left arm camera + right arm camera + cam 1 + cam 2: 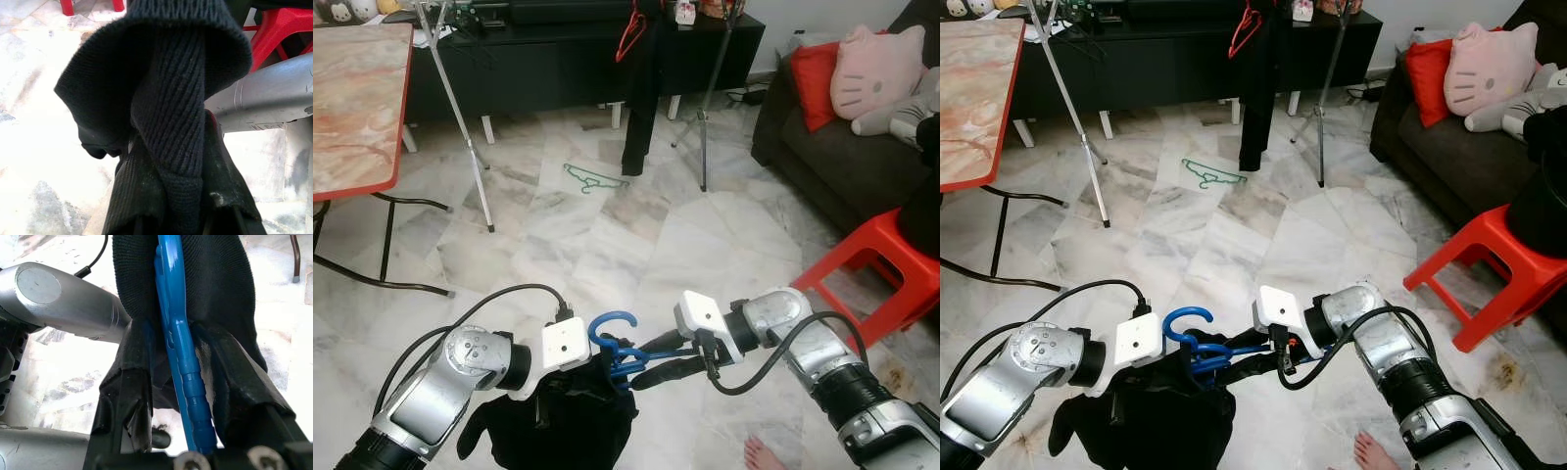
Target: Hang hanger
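1. Both grippers met at the lower centre of the head views. The right gripper was open around the blue hanger, its two black fingers apart on either side of it in its wrist view.
2. Just left of it, the left gripper was clamped on the black knitted garment, which bunched over its fingers and draped below the hanger.
3. The hanger's hook, neck and one arm stood free, the hook curling upward above the cloth between the two wrists.
4. Farther out, at the upper centre of the frame, stood a clothes rack on thin metal legs, with a dark garment and a red hanger already on it. A green hanger lay on the marble floor near its feet.
5. To hang it well, I judge the right gripper should close below the hook, hold the hook upright and open toward the rail, and the left should support the cloth until the hook seats.
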Available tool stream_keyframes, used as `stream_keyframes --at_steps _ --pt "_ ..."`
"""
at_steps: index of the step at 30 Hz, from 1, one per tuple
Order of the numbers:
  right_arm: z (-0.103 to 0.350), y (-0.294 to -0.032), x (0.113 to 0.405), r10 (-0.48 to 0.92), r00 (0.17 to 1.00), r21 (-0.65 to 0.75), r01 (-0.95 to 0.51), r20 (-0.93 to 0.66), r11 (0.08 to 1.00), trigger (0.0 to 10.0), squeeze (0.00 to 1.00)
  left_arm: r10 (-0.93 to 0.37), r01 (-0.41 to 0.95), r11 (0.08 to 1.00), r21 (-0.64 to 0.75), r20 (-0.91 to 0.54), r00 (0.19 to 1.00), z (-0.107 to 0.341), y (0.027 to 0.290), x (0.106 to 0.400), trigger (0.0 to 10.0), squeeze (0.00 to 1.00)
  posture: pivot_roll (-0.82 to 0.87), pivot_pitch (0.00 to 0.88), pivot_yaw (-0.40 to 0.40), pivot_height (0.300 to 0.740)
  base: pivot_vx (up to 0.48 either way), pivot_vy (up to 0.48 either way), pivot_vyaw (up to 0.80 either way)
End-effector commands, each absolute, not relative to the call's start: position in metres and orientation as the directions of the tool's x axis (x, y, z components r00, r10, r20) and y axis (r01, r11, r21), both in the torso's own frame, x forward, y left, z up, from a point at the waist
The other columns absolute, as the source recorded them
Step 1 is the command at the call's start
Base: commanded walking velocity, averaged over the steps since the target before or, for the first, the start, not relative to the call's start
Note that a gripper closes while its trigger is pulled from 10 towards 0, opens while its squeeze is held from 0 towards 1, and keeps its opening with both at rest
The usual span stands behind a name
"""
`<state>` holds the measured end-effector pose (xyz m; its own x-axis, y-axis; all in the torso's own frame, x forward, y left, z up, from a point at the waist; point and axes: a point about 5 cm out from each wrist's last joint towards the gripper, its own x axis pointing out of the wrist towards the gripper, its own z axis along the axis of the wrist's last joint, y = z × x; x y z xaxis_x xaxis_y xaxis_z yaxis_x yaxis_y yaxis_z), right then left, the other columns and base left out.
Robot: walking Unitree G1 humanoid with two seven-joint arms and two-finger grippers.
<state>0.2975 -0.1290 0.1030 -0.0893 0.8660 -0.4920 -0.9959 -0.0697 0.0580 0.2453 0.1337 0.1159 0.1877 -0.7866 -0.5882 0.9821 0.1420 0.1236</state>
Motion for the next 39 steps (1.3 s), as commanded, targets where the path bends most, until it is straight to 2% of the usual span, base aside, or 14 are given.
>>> stream_keyframes --at_steps 1,22,26,27,28,31,34,39 --pt "0.102 -0.131 0.298 0.859 -0.085 0.053 -0.996 -0.505 -0.067 0.0 0.0 -0.796 0.981 0.13 0.145 -0.575 0.19 0.123 0.13 0.247 10.0 0.0 0.0 0.106 -0.099 0.74 0.0 0.0 0.0" --pt "0.096 -0.128 0.296 0.865 -0.065 0.06 -0.997 -0.497 -0.04 0.0 0.0 -0.804 0.978 0.115 0.174 -0.562 0.194 0.128 0.129 0.249 10.0 0.0 0.01 0.118 -0.094 0.74 0.0 0.0 0.0" --pt "0.096 -0.126 0.297 0.875 -0.039 0.047 -0.999 -0.482 -0.018 0.0 0.0 -0.801 0.98 0.106 0.171 -0.568 0.186 0.129 0.13 0.25 10.0 0.0 0.01 0.118 -0.094 0.74 0.0 0.0 0.0" --pt "0.096 -0.126 0.297 0.877 -0.033 0.045 -0.999 -0.479 -0.012 0.0 0.0 -0.803 0.98 0.103 0.168 -0.567 0.181 0.129 0.13 0.25 10.0 0.91 0.01 0.118 -0.094 0.74 0.0 0.0 0.0" --pt "0.096 -0.126 0.298 0.879 -0.025 0.042 -0.999 -0.476 -0.005 0.0 0.0 -0.807 0.982 0.1 0.161 -0.564 0.175 0.13 0.13 0.25 10.0 1.0 0.01 0.118 -0.094 0.74 0.0 0.0 0.0" --pt "0.096 -0.126 0.299 0.882 -0.002 0.034 -0.999 -0.472 0.016 0.0 0.0 -0.808 0.982 0.099 0.158 -0.563 0.172 0.131 0.13 0.25 10.0 1.0 0.01 0.118 -0.094 0.74 0.0 0.0 0.0" --pt "0.094 -0.124 0.303 0.887 0.055 0.012 -0.998 -0.459 0.068 0.0 0.0 -0.805 0.981 0.1 0.166 -0.566 0.178 0.134 0.131 0.254 10.0 1.0 0.02 0.113 -0.083 0.74 0.0 0.0 0.0" --pt "0.087 -0.125 0.301 0.883 0.082 0.012 -0.995 -0.461 0.098 0.0 0.0 -0.806 0.981 0.097 0.17 -0.565 0.178 0.136 0.132 0.255 10.0 1.0 0.02 0.113 -0.083 0.74 0.0 0.0 0.0"
